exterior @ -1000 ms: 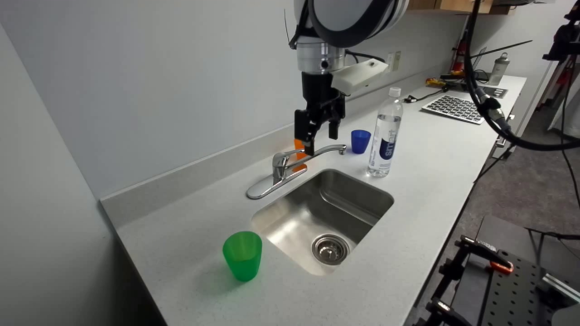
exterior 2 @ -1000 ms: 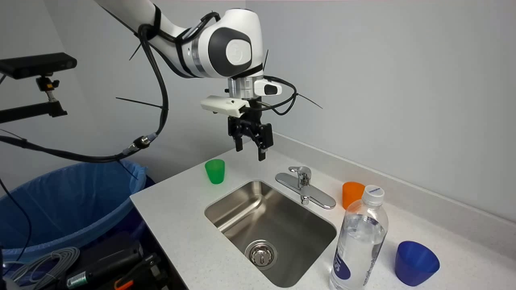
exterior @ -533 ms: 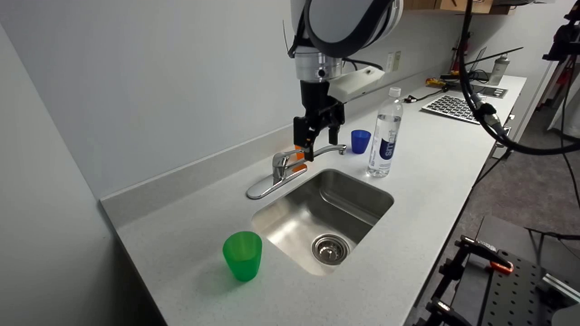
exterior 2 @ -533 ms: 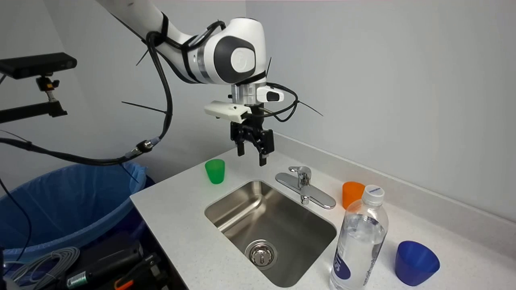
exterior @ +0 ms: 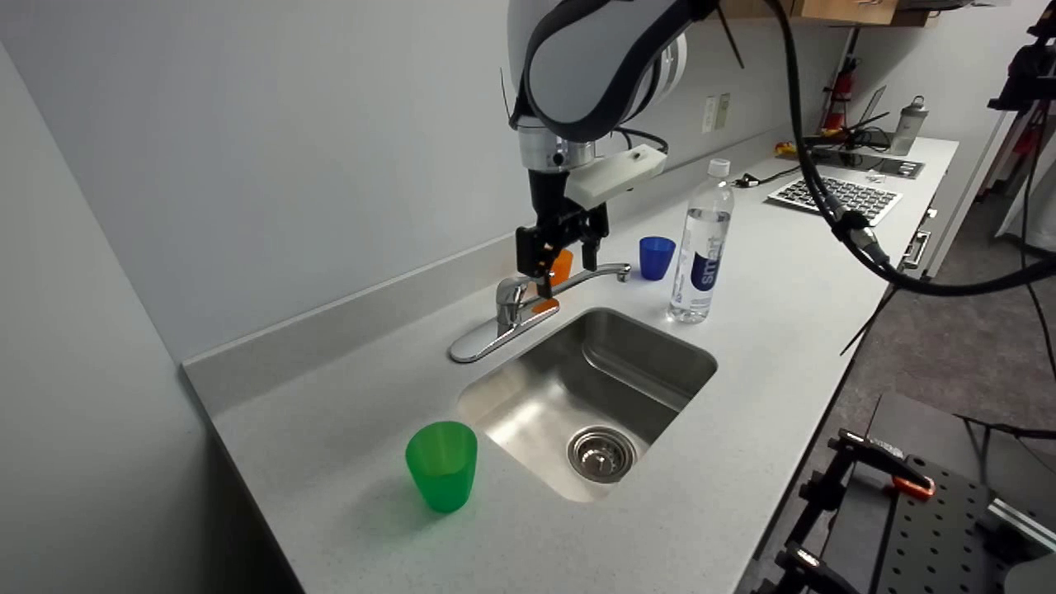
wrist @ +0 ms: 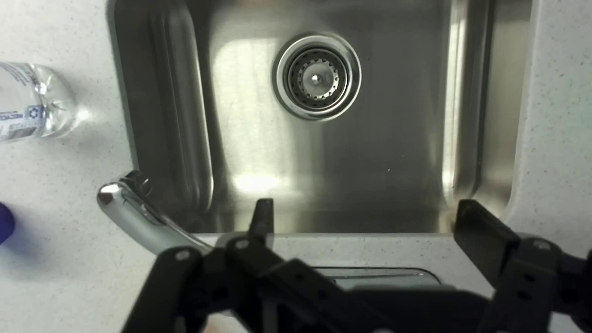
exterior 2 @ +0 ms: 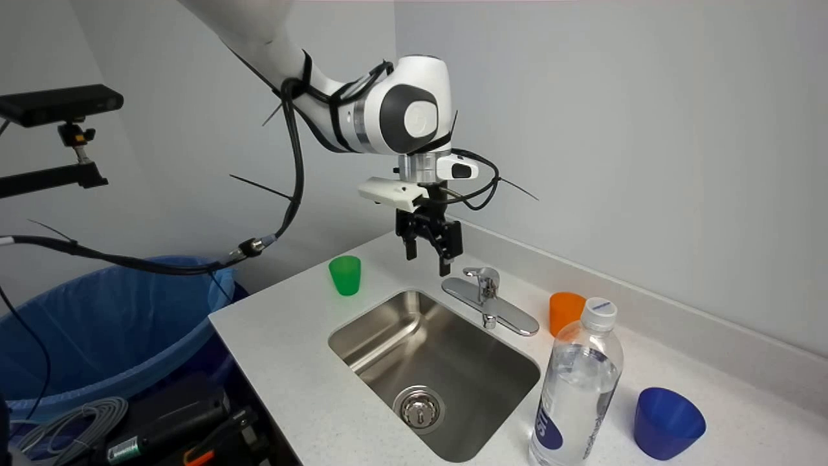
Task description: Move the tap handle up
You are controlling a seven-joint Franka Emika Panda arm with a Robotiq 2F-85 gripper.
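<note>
Tool [exterior 2: 428, 261] open, nothing between fingers [wrist: 485, 240], hanging near tap handle [exterior 2: 474, 272]. Handle sits atop faucet [exterior 2: 487, 286], along edge of tabletop [exterior 2: 291, 336] nearest wall [exterior 2: 621, 162]. In wrist view tool covers most or all of handle, so I can't judge gap. My worry: if I drop straight, finger may press handle down instead of lifting. If I reach in crooked, could catch spout [wrist: 143, 222], swing it.
</note>
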